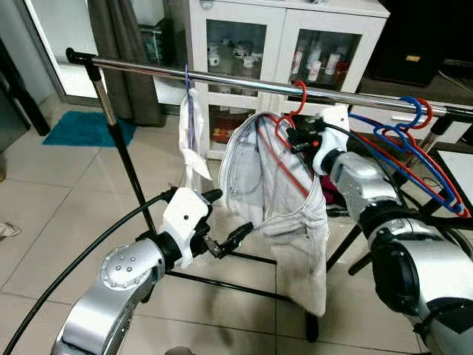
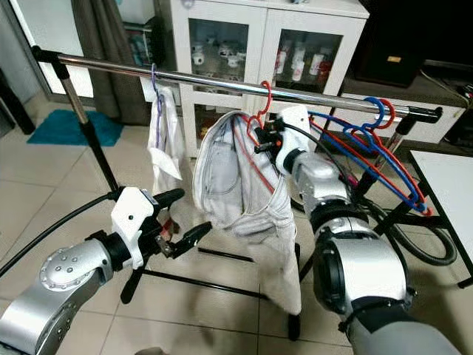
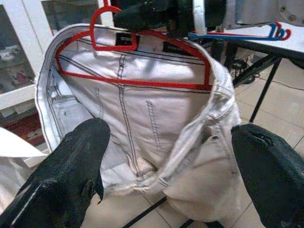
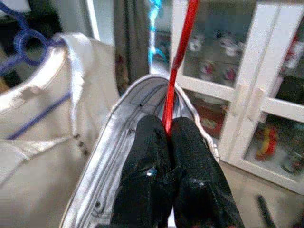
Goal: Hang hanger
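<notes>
A red hanger (image 1: pixel 290 118) carries white jeans (image 1: pixel 284 200) and its hook sits at the steel rail (image 1: pixel 244 79) of the clothes rack. My right gripper (image 1: pixel 295 137) is shut on the red hanger's neck, just under the rail; in the right wrist view the fingers (image 4: pixel 156 161) pinch the red wire (image 4: pixel 176 61). My left gripper (image 1: pixel 225 222) is open, low and left of the jeans, its fingers (image 3: pixel 71 166) apart in front of the waistband (image 3: pixel 142 95) without touching it.
A white garment on a blue hanger (image 1: pixel 191 133) hangs further left on the rail. Blue and red empty hangers (image 1: pixel 414 140) hang at the right end. A white glass-door cabinet (image 1: pixel 284 44) stands behind. The rack's black legs (image 1: pixel 222 281) cross the tiled floor.
</notes>
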Robot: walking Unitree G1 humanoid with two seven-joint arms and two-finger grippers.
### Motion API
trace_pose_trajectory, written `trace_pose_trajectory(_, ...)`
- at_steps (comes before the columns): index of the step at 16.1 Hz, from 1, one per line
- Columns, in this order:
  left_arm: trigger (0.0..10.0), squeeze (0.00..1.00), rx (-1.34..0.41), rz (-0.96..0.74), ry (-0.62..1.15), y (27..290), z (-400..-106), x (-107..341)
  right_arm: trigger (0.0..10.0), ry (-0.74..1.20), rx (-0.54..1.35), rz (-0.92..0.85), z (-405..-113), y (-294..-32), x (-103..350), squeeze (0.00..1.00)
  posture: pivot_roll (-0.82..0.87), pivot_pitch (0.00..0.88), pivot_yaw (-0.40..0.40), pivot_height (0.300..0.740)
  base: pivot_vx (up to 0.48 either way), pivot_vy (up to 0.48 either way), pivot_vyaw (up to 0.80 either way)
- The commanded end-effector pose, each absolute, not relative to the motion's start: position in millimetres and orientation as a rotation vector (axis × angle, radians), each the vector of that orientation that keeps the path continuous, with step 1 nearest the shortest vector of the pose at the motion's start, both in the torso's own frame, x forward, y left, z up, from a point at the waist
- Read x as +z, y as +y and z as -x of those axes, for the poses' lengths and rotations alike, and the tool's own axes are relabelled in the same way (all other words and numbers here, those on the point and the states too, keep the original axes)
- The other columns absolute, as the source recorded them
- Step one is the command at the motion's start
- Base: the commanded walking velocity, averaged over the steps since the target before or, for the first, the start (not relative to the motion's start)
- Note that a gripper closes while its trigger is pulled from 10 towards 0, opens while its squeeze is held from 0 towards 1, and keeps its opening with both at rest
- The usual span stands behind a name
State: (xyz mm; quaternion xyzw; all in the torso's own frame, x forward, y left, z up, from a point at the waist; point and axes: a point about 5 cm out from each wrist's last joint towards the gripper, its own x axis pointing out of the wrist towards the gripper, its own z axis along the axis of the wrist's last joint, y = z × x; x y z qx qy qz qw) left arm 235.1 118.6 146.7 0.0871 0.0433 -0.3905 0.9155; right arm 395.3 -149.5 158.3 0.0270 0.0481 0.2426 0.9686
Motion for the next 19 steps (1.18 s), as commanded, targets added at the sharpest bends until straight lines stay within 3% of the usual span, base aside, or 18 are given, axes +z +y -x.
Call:
trace_pose_trajectory(1, 10.0, 0.13, -0.787, -0.184, 0.098, 121.3, -235.5, 143.3, 0.0, -0.032, 0.515, -0.054, -397.6, -158.0, 180.7, 0.00, 0.20, 0.000, -0.052, 0.740, 0.000, 0.000, 0.00)
trace_pose_trajectory(6, 10.0, 0.13, -0.793, -0.185, 0.095, 117.4, -241.9, 141.0, 0.0, -0.028, 0.559, -0.004, -389.0, -166.5, 170.3, 0.00, 0.17, 0.000, -0.014, 0.740, 0.000, 0.000, 0.00)
trace_pose_trajectory(15, 10.0, 0.13, -0.791, -0.223, 0.105, 120.7, -245.1, 138.8, 0.0, 0.092, 0.364, 0.006, -403.4, -141.9, 170.7, 0.00, 0.19, 0.000, -0.027, 0.740, 0.000, 0.000, 0.00)
trace_pose_trajectory(16, 10.0, 0.13, -0.781, -0.230, 0.113, 121.8, -243.9, 137.4, 4.6, 0.116, 0.359, 0.043, -404.6, -133.7, 170.4, 0.00, 0.20, 0.000, -0.037, 0.740, 0.000, 0.000, 0.00)
trace_pose_trajectory(17, 10.0, 0.13, -0.768, -0.227, 0.111, 122.6, -243.8, 137.3, 10.0, 0.123, 0.365, 0.058, -403.8, -131.9, 168.0, 0.00, 0.20, 0.000, -0.041, 0.740, 0.000, 0.000, 0.00)
trace_pose_trajectory(19, 10.0, 0.11, -0.623, -0.232, 0.124, 129.9, -249.7, 134.8, 10.0, 0.108, 0.376, 0.029, -401.0, -132.7, 163.6, 0.03, 0.20, 0.000, -0.051, 0.740, 0.000, 0.000, 0.00)
